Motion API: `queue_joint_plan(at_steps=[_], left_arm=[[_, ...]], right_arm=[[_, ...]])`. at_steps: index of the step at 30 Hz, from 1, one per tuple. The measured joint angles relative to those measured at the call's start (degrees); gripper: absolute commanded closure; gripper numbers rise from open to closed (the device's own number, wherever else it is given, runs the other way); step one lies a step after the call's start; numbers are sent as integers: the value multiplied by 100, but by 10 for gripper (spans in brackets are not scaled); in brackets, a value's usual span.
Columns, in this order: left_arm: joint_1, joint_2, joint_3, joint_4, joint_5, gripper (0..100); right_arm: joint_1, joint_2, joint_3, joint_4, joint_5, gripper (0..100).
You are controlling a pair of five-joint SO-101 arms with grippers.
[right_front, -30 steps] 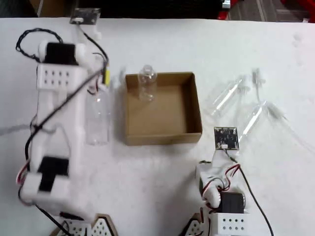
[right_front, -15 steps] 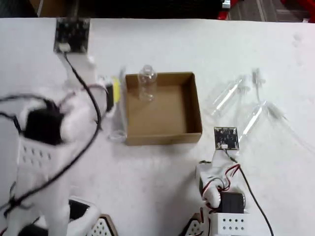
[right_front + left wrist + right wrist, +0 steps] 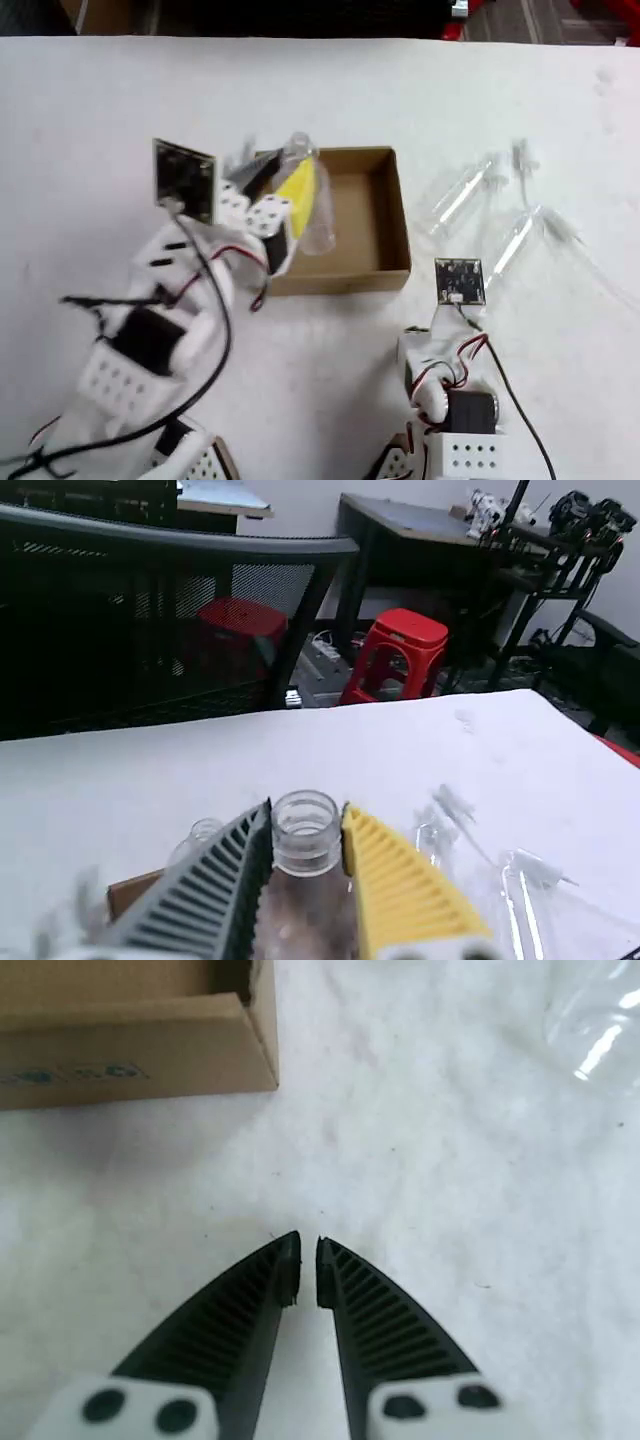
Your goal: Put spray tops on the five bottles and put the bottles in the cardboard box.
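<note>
My left gripper (image 3: 288, 180) (image 3: 305, 820) hangs over the left part of the cardboard box (image 3: 375, 215), shut on a clear bottle (image 3: 318, 232) (image 3: 304, 832) whose neck is open, with no spray top. Just behind the dark finger (image 3: 225, 875), a second open bottle (image 3: 204, 832) stands inside the box. Two more clear bottles (image 3: 462, 195) (image 3: 515, 240) lie on the table right of the box, with clear spray parts (image 3: 521, 155) beside them. My right gripper (image 3: 307, 1260) sits low over bare table near the box's front right corner (image 3: 250, 1030), shut with nothing in it.
The white table (image 3: 420, 90) has open room behind the box and in front of it. A lying bottle's edge (image 3: 600, 1020) shows ahead of the right gripper. The right arm's base (image 3: 455, 410) sits at the front edge. Chairs and stools stand beyond the table.
The left arm has swung from the table left of the box to above the box's left side, carrying the clear bottle. The right arm has stayed still.
</note>
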Motion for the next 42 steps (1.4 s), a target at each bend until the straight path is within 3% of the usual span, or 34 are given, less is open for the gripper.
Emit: queue_joint_plan(at_steps=[6,14,26,42], left_arm=[[88,1319,501,-2488,-431,979],[88,3068,519,-3912,-712,978],[-9,4554,519,-4835,-712,978],[-9,4897,510,-4905,-721,976]], right_arm=[[0,0,0,0,0,984],[0,0,0,0,0,984],[0,0,0,0,0,984],[0,0,0,0,0,984]])
